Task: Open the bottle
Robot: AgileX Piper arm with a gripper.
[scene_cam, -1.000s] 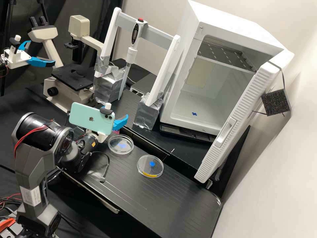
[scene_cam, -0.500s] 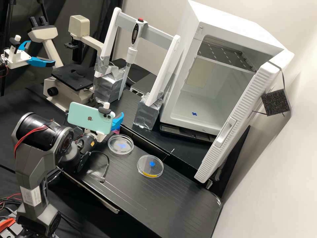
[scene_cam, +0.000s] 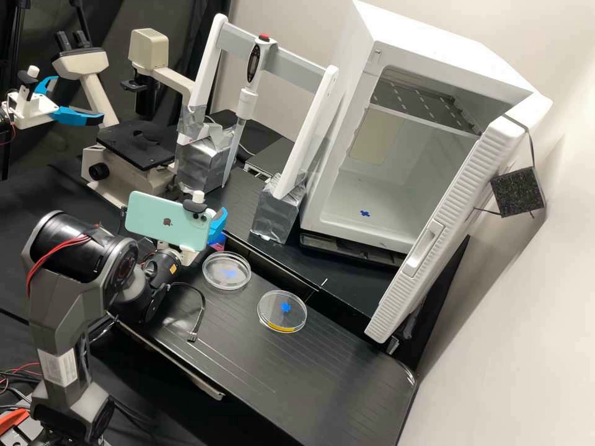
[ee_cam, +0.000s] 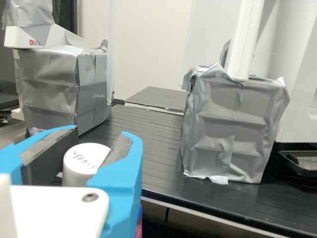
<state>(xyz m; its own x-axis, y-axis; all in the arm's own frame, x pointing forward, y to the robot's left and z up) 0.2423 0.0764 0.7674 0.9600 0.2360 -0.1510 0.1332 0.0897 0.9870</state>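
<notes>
In the high view, the visible blue finger has drawn in towards ten o'clock, while the mint-green phone has shifted only slightly towards nine. The gripper appears to be closed on the bottle: in the wrist view, both fingers are now pinching the white screw cap from opposite sides. The bottle is sitting below the gripper, at eleven o'clock from the nearer petri dish. The cap is still covering the bottle, so the opening step is probably just beginning; unscrewing is likely calling for a firm, centred grip, with slipping or whole-bottle turning being the risk.
</notes>
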